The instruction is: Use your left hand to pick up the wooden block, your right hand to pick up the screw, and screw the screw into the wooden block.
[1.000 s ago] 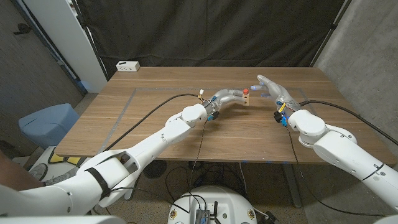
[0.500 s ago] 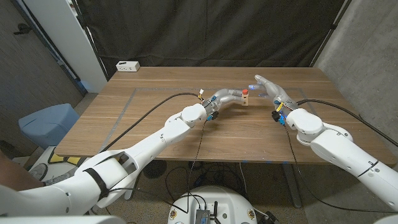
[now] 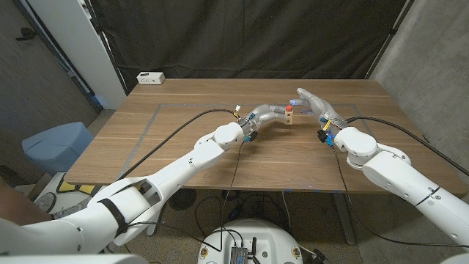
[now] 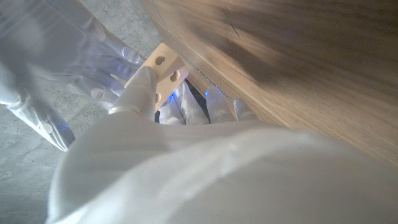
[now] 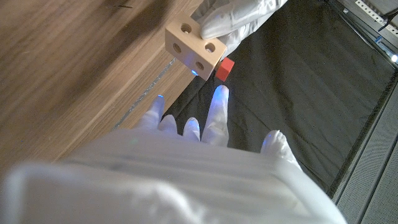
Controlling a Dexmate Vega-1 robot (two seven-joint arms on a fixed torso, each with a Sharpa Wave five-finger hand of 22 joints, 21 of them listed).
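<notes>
White power strip (image 3: 150,77) at table's (image 3: 183,147) far corner.

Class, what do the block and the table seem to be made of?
Block: pale, unfinished-looking wood, matte with drilled round holes. Table: brown wood or wood-look laminate, with streaky grain and a smooth surface; which one cannot be told.

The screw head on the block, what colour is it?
Red screw, clearest in the right wrist view.
</notes>
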